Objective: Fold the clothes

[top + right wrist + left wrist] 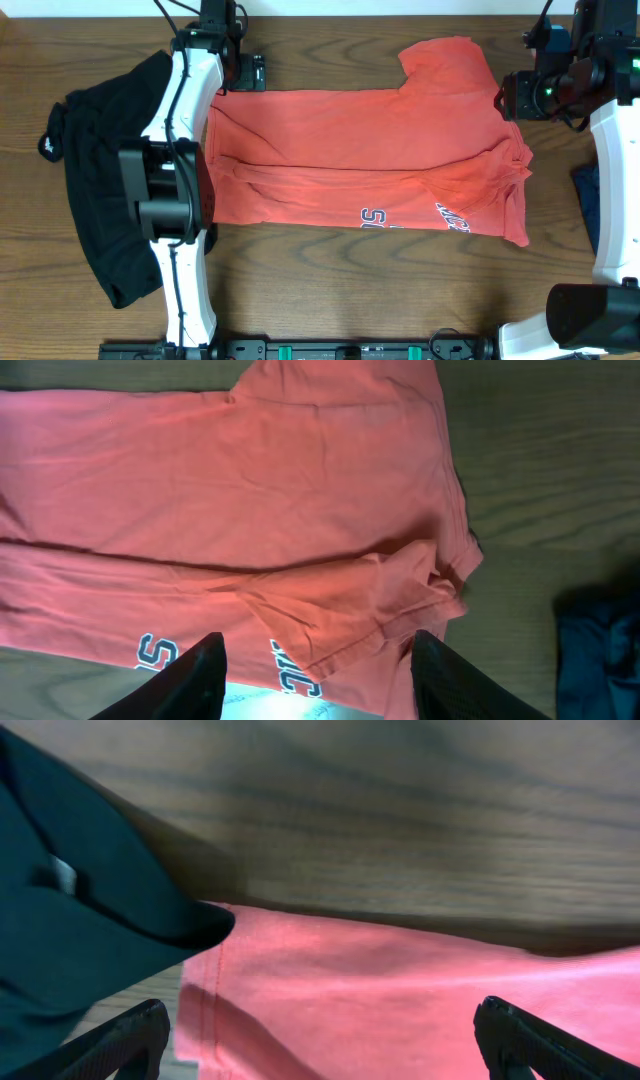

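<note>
A coral-red T-shirt [370,150] with white-and-navy lettering lies flat across the middle of the wooden table, its lower part folded up over itself. A sleeve sticks out at the top right. My left gripper [244,72] is at the shirt's top left corner, open and empty. The left wrist view shows its fingers [325,1045] spread wide over the shirt's hem [400,990]. My right gripper [512,98] is at the shirt's right edge, open and empty. In the right wrist view its fingers [318,680] hover above the bunched sleeve fold [380,600].
A black garment [95,190] lies crumpled at the left, under the left arm; it also shows in the left wrist view [70,910]. A dark blue cloth [586,195] lies at the right edge, also seen in the right wrist view [598,650]. Bare wood surrounds the shirt.
</note>
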